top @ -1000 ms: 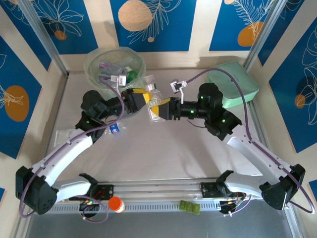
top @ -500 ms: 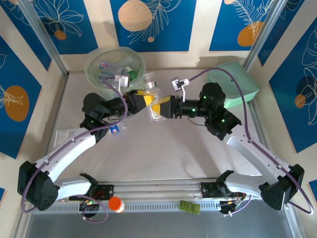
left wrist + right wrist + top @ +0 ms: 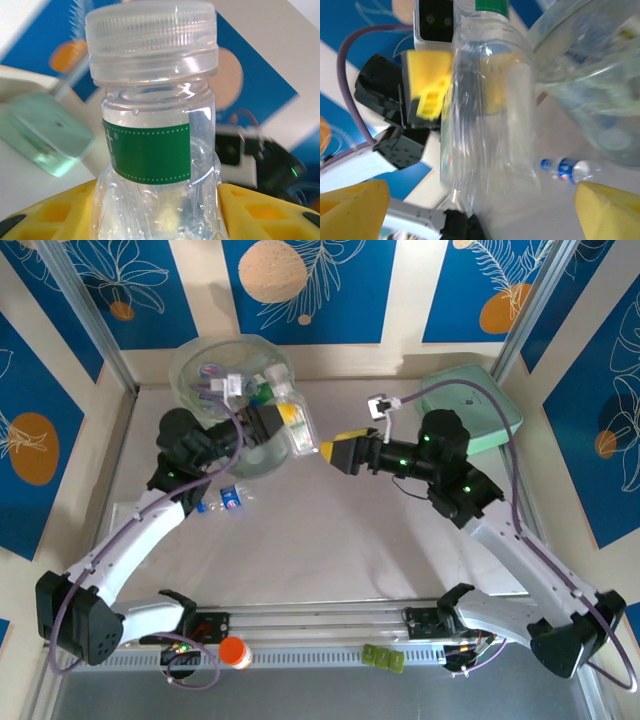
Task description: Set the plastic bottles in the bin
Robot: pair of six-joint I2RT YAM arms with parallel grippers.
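Handoff done since prev frame: right tool (image 3: 328, 448) let go, jaws now spread, backed off right of the tall round translucent pale-green bin (image 3: 185, 360). Left tool (image 3: 290, 418) pinches the clear green-labelled plastic bottle (image 3: 300, 435) at bin's near-right rim. Step: carry & drop; next, I'd say, swing it over bin mouth, then release.

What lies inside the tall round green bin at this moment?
Several plastic bottles lie inside the bin, mostly clear, one green. The left gripper and its held bottle cover the bin's near side, so the count is unclear.
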